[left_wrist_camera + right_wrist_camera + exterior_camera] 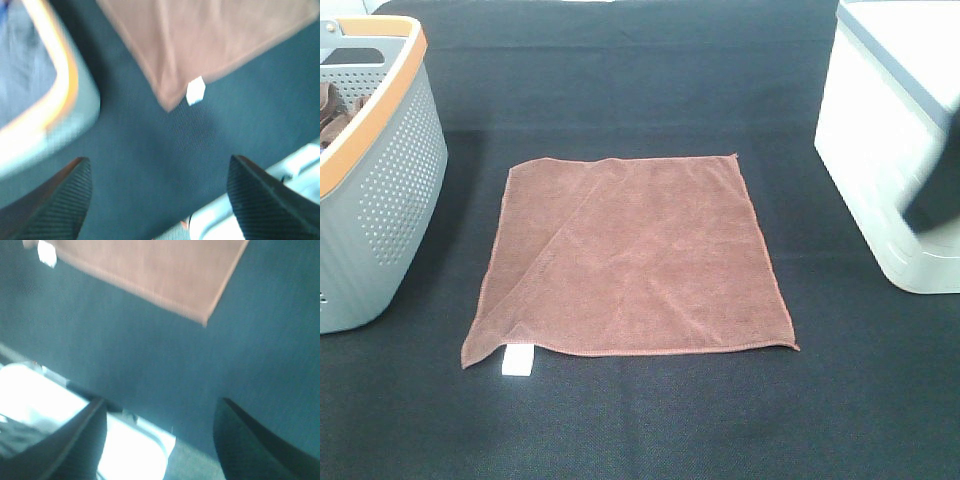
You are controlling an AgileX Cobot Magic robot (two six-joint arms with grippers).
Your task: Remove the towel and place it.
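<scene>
Towel [630, 255], reddish-brown and square, is seen spread flat on the black-covered table [650, 90], roughly in the middle of the overhead view. A stitched hem runs around its edges, and a diagonal crease crosses its left portion. A small white tag [517, 360] sticks out at the near left corner and lies on the table cover. Nothing is resting on the towel, and neither gripper is touching it.

At the left edge of the table a grey perforated basket [395, 190] with an orange rim is placed, well apart from the towel. A bunched brown cloth [332, 112] is partly visible inside it. At the right edge a white lidded bin [885, 150] is seen, also apart from the towel.

In the left wrist view, which is blurred, the left gripper [160, 200] is shown with its dark ribbed fingers [60, 200] spread wide and nothing between them. It hangs above bare table cover, with the tagged corner of the towel ahead of it and the basket rim to one side.

In the right wrist view, also blurred, the right gripper [160, 440] is likewise shown spread and empty above the table cover, with another corner of the towel ahead of it.
</scene>
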